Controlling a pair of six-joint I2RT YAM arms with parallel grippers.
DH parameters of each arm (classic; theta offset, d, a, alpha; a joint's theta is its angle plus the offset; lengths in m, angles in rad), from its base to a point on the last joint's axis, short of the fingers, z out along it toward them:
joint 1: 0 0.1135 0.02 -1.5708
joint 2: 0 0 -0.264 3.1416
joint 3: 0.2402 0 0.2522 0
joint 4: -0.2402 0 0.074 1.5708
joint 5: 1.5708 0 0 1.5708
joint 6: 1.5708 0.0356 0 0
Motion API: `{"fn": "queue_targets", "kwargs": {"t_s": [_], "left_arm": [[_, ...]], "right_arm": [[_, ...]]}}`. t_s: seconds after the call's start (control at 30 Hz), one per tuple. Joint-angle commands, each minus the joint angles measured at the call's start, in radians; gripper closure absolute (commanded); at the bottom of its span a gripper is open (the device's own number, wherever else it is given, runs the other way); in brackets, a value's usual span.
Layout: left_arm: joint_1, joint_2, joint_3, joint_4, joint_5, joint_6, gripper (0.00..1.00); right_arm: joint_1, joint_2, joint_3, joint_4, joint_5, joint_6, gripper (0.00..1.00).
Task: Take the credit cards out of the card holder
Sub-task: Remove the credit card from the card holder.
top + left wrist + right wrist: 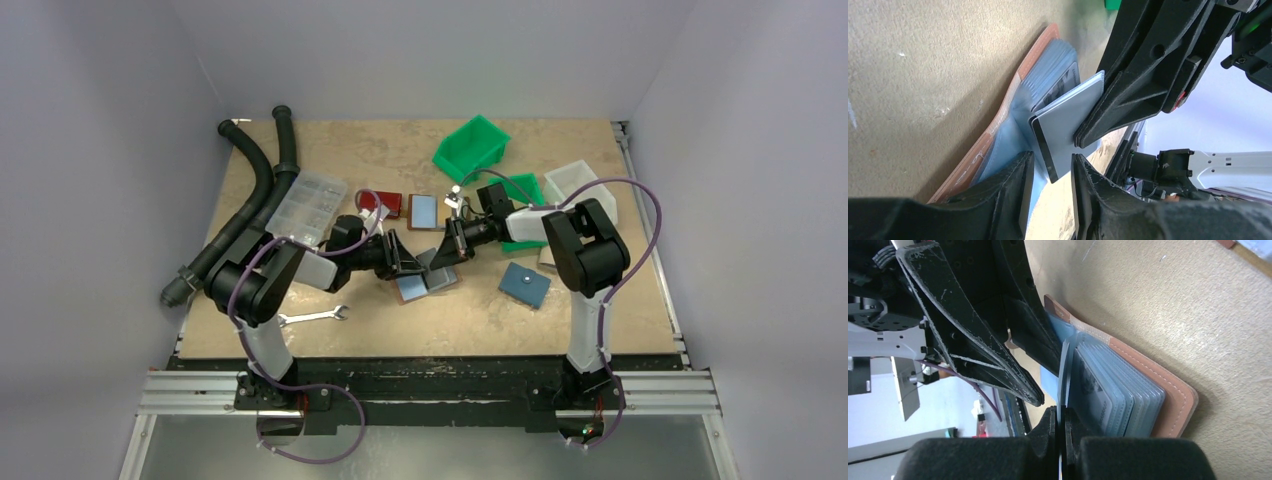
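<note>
We are pinching the grey credit card (1068, 125) in the right gripper (1062, 422); left gripper (1052, 161) spread about its corner. Favouring a straight pull, card holder (1173, 400) steadied.

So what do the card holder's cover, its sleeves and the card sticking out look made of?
Cover: tan leather or imitation, matte, stitched edge. Sleeves: clear bluish soft plastic, glossy. Card: likely stiff grey plastic, dark stripe along one edge.

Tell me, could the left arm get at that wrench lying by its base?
Probably yes: the wrench lies uncovered close beside that arm, but the left gripper is occupied at the card holder.
</note>
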Motion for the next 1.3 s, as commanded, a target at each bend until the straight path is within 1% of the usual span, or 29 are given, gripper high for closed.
{"fn": "queue_targets", "kwargs": {"t_s": [0.0, 0.1, 0.27, 0.4, 0.5, 0.6, 0.7, 0.77, 0.87, 0.9, 0.97, 1.03, 1.13, 1.27], "left_arm": [[-0.004, 0.023, 0.021, 0.032, 0.017, -0.004, 0.62], [-0.004, 0.034, 0.011, 0.099, 0.035, -0.040, 0.62], [-0.005, 0.075, -0.016, 0.286, 0.076, -0.152, 0.62], [-0.005, 0.097, -0.022, 0.362, 0.085, -0.198, 0.64], [-0.005, 0.096, -0.022, 0.393, 0.087, -0.211, 0.70], [-0.006, 0.094, -0.023, 0.426, 0.095, -0.222, 0.85], [-0.006, 0.095, -0.028, 0.472, 0.109, -0.234, 1.00], [-0.006, 0.094, -0.029, 0.483, 0.113, -0.237, 1.00], [-0.003, 0.083, -0.029, 0.445, 0.109, -0.208, 1.00], [-0.001, 0.074, -0.028, 0.403, 0.099, -0.183, 1.00], [0.005, 0.053, -0.023, 0.312, 0.079, -0.133, 1.00], [0.009, 0.036, -0.013, 0.211, 0.055, -0.080, 1.00], [0.014, 0.017, 0.006, 0.066, 0.008, -0.014, 1.00], [0.024, 0.002, 0.019, -0.037, -0.028, 0.030, 1.00]], "right_arm": [[-0.006, -0.005, -0.013, 0.128, -0.118, 0.090, 1.00], [-0.006, -0.004, -0.026, 0.169, -0.137, 0.125, 1.00], [-0.004, -0.003, -0.047, 0.250, -0.166, 0.193, 1.00], [-0.004, 0.001, -0.055, 0.281, -0.178, 0.219, 1.00], [-0.004, 0.002, -0.057, 0.286, -0.177, 0.223, 1.00], [-0.004, 0.005, -0.057, 0.282, -0.172, 0.220, 1.00], [-0.004, 0.009, -0.046, 0.245, -0.159, 0.190, 1.00], [-0.005, 0.011, -0.037, 0.215, -0.149, 0.161, 1.00], [-0.006, 0.011, -0.021, 0.157, -0.122, 0.109, 1.00], [-0.007, 0.010, -0.016, 0.133, -0.114, 0.095, 0.98], [-0.010, 0.008, -0.011, 0.112, -0.100, 0.073, 0.88], [-0.013, 0.006, -0.006, 0.096, -0.091, 0.058, 0.82], [-0.018, 0.006, 0.000, 0.072, -0.072, 0.035, 0.76], [-0.024, 0.006, 0.010, 0.042, -0.037, 0.001, 0.72]]}}
